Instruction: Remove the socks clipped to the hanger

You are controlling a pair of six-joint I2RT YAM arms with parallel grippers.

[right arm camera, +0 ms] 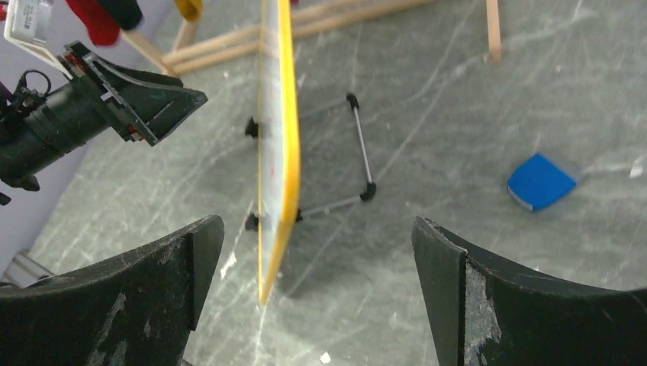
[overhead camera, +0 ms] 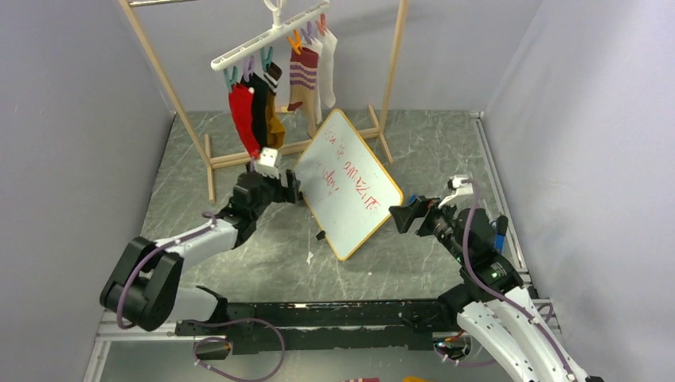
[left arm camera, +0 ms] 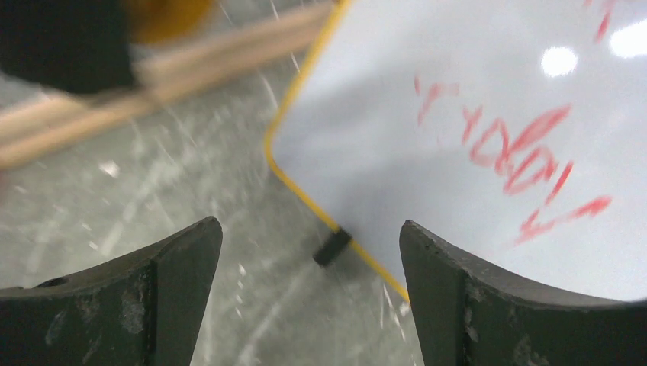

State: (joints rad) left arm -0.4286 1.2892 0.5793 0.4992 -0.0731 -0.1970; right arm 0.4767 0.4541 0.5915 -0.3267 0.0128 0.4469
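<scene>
The white hanger (overhead camera: 271, 38) hangs tilted from the wooden rack's top bar. Clipped to it from left to right are a red sock (overhead camera: 243, 119), a black sock (overhead camera: 259, 107), a mustard sock (overhead camera: 275, 119), a maroon-and-cream striped sock (overhead camera: 301, 79) and two white socks (overhead camera: 326, 56). My left gripper (overhead camera: 290, 189) is open and empty, low, just below the red and black sock toes, beside the whiteboard's left edge; it also shows in the left wrist view (left arm camera: 309, 229). My right gripper (overhead camera: 402, 216) is open and empty at the whiteboard's right corner; it also shows in the right wrist view (right arm camera: 317, 225).
A yellow-framed whiteboard (overhead camera: 350, 183) with red writing stands on a wire stand in front of the wooden rack (overhead camera: 167, 79). It is edge-on in the right wrist view (right arm camera: 276, 137). A blue object (right arm camera: 540, 181) lies on the table behind it. Grey walls enclose three sides.
</scene>
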